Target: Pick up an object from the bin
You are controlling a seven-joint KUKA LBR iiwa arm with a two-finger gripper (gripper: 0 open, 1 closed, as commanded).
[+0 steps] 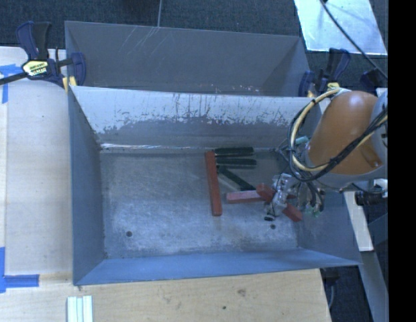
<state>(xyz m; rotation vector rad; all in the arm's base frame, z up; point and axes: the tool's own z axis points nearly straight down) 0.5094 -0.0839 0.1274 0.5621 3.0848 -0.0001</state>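
1. The bin's (194, 263) near wall slopes down to a scuffed grey floor. The left half of the floor is bare but for one small dark speck (129, 233) at near left.
2. The gripper (278, 205) is low over the floor at the right side of the bin, close to the right wall and about midway between near and far.
3. Above it sits the arm's orange cover (345, 133), with looped cables (303, 123) on its left side.
4. Gripper opening: cannot tell. Nothing can be made out in its grasp.
5. A short red bar (243, 196) lies left to right on the floor, and its right end reaches the gripper's left side.
6. The bar's left end sits just beside a long red-brown stick (213, 180), which runs near to far in the middle of the floor.
7. A small red piece (294, 214) shows just near-right of the gripper. I cannot tell whether it belongs to the bar.
8. Two black sticks (233, 155) lie side by side against the far wall, just right of the long stick's far end.
9. A thin dark rod (238, 179) lies slanted between them and the short bar.
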